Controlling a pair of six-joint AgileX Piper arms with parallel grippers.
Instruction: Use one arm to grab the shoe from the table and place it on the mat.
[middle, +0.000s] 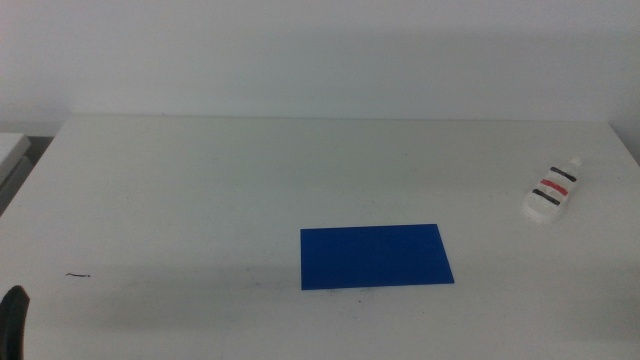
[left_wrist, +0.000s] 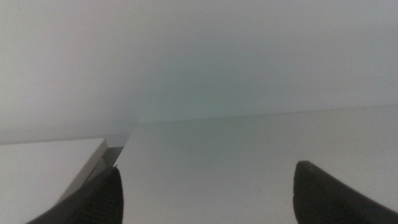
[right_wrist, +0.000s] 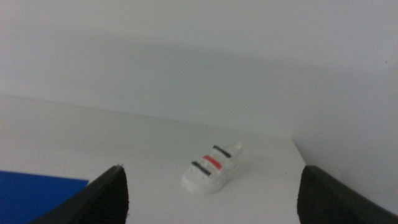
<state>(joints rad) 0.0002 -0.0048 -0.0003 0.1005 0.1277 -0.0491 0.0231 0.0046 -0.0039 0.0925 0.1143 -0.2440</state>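
The small white shoe (middle: 554, 192) with two dark straps and a red one between lies near the table's right edge. The deep blue mat (middle: 375, 256) lies flat at the table's middle front, well left of the shoe. My left gripper (middle: 14, 318) shows only as a dark tip at the bottom left corner; in the left wrist view (left_wrist: 208, 193) its jaws stand wide apart and empty. My right gripper is out of the middle view; in the right wrist view (right_wrist: 214, 193) its jaws stand wide apart, with the shoe (right_wrist: 212, 167) some way beyond them and the mat's corner (right_wrist: 37, 196) to one side.
The white table (middle: 200, 190) carries a small dark scratch mark (middle: 78, 275) at the front left. A second white surface (middle: 10, 150) adjoins the table's left edge, also in the left wrist view (left_wrist: 43, 168). A pale wall stands behind.
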